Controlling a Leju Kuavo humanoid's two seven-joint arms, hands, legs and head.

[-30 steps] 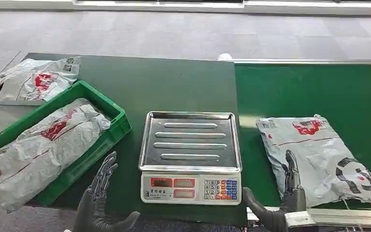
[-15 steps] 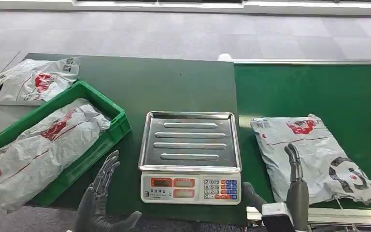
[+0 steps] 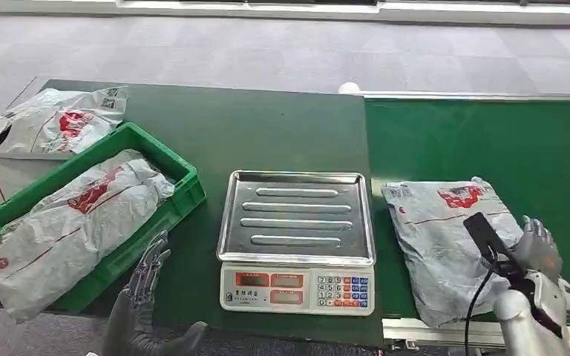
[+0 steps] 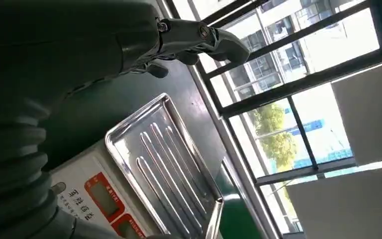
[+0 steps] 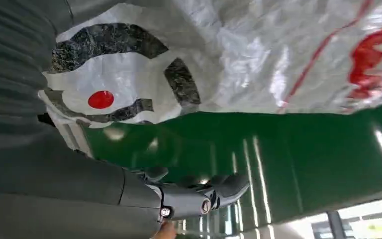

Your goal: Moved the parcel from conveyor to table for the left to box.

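Parcel: a grey plastic mailing bag [image 3: 445, 245] lies flat on the green conveyor [image 3: 490, 141], just right of the scale [image 3: 297, 241].
My right hand: my right hand [image 3: 536, 248] is over the parcel's near right corner, fingers apart; in the wrist view they hang above the belt beside the bag and hold nothing.
My left hand: my left hand [image 3: 145, 297] hovers over the table [image 3: 267, 133] near the green crate [image 3: 89, 215], fingers spread and holding nothing.
Handling: I judge it soft, light and slick, likely to sag and slip.
Hold: I'd take it at the near right edge, pinching a fold of the bag.
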